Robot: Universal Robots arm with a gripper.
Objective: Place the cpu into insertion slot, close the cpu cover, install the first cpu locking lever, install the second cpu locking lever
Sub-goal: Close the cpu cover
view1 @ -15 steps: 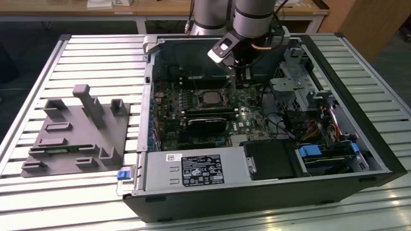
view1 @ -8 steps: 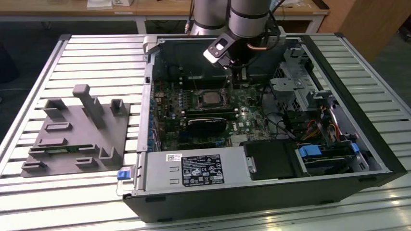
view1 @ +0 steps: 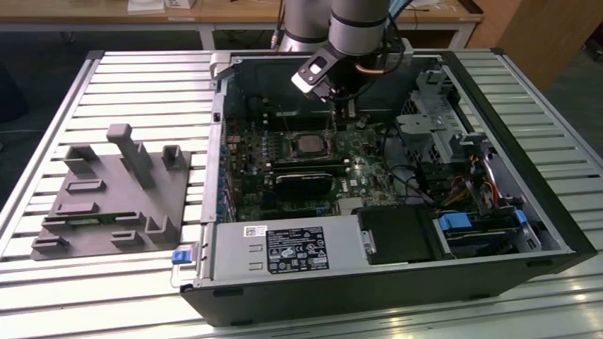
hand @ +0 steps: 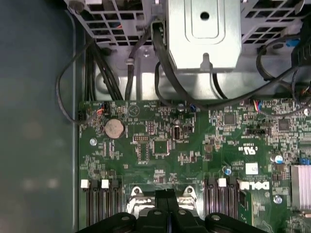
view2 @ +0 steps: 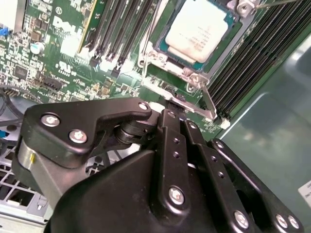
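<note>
The cpu (view2: 200, 28), silver-topped, lies flat in the insertion slot (view2: 187, 63) on the green board, and it is also seen as the cpu (view1: 308, 144) inside the open computer case. The cpu cover (view2: 156, 57), a thin metal frame, lies down around it. A flat metal lever (view2: 210, 99) runs along the socket's edge nearest my fingers, and a thin rod lever (view2: 148, 34) runs along another side. My gripper (view2: 176, 112) (view1: 337, 116) (hand: 167, 194) hovers low just beside the socket. It is shut, its black fingers pressed together with nothing visible between them.
Long black memory slots (view2: 121, 29) flank the socket. A black fan block (view1: 301, 185) sits in front of it, and the power supply (view1: 282, 251) sits nearer still. A metal drive cage (hand: 204, 34) with black cables stands to the right of the board. A grey fixture (view1: 113, 198) lies on the slatted table.
</note>
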